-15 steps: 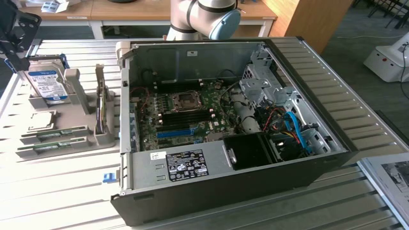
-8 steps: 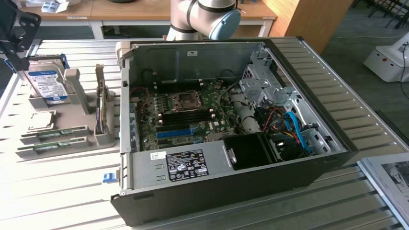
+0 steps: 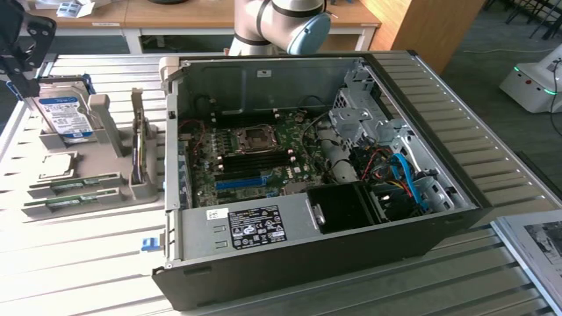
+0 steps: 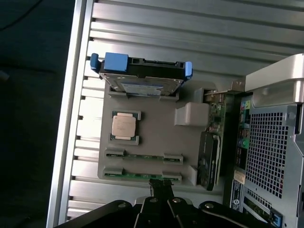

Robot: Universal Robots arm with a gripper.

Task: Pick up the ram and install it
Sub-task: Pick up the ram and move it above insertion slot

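Gripper (image 4: 160,186) is closed and empty, hanging above the grey tray (image 4: 156,135). Ram (image 4: 142,175) stands on edge in the tray's end slot, by the fingertips in the wrist view, with a second stick (image 4: 142,156) in the next slot, next to the processor (image 4: 125,126). Tray sits just beside the open computer case (image 3: 333,158).

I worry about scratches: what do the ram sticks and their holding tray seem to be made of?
The ram sticks: green circuit board, matte, with small dark components. The tray: probably plastic, going by its uniform pale grey, dull, moulded-looking surface, though the look alone cannot confirm it.
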